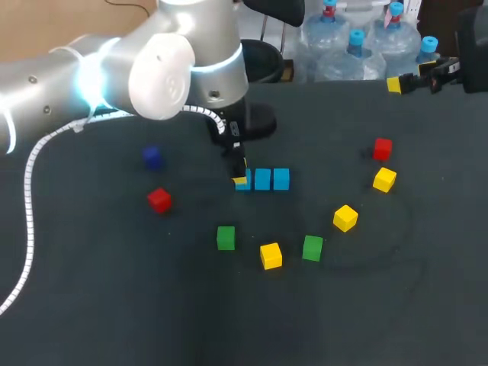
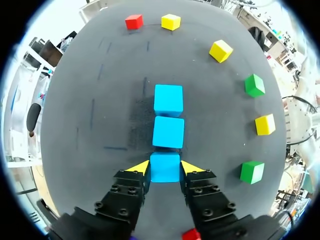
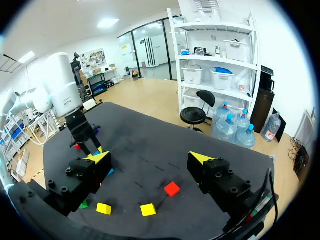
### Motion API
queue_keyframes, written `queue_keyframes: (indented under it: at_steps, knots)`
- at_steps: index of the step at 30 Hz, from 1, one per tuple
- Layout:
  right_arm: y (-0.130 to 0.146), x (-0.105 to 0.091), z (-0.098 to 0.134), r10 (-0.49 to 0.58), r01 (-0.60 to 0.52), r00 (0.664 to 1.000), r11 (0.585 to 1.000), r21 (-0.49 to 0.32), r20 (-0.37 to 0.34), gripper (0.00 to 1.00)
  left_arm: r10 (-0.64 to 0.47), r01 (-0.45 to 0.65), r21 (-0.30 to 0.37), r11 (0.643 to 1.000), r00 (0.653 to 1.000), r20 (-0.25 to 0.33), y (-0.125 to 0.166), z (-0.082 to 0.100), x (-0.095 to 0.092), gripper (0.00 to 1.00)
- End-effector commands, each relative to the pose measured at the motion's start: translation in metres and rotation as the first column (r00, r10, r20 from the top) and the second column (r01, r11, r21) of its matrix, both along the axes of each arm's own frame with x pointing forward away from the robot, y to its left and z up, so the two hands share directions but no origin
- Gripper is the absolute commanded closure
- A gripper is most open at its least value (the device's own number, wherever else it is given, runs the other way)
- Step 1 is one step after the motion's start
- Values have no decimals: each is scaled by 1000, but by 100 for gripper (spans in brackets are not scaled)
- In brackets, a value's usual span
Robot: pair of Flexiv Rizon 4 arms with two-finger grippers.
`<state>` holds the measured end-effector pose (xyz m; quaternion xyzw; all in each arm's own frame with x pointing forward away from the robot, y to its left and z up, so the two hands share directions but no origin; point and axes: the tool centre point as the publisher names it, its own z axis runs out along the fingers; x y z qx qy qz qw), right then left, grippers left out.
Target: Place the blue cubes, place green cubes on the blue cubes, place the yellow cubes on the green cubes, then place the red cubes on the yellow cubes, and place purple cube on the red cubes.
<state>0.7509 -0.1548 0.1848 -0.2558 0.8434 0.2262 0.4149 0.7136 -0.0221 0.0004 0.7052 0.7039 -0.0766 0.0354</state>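
Blue cubes (image 2: 168, 131), three alike and matte, stand just apart in one straight row.

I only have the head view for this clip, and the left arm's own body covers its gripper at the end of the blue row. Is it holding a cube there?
Observer: Yes. The left wrist view shows the left gripper with both yellow tips against opposite sides of the end blue cube.
Operator: Is that cube lined up with its neighbour?
Observer: It sits in line with the middle blue cube, and the two look to be just apart.
Operator: And the other arm, off at the far right?
Observer: The right wrist view shows the right gripper open wide, with nothing between its fingers.
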Motion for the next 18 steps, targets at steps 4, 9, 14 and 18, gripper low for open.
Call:
queue_keyframes:
  at_steps: [4, 9, 14, 18]
  knots:
    - [0, 0, 0, 0, 0, 1000, 1000, 0, 1, 0, 4, -4, -10, 1000, 1000, -11, 3, -7, 3, 0]
    - [0, 0, 0, 0, 0, 1000, 1000, 0, 1, 0, 10, -10, -11, 1000, 1000, -6, 5, -6, 2, 0]
    - [0, 0, 0, 0, 0, 1000, 1000, 0, 1, 0, 9, -9, -8, 1000, 1000, 2, 5, -5, 2, 0]
    - [0, 0, 0, 0, 0, 1000, 1000, 0, 1, 0, 10, -10, -5, 1000, 1000, 10, 4, -6, 2, 45]
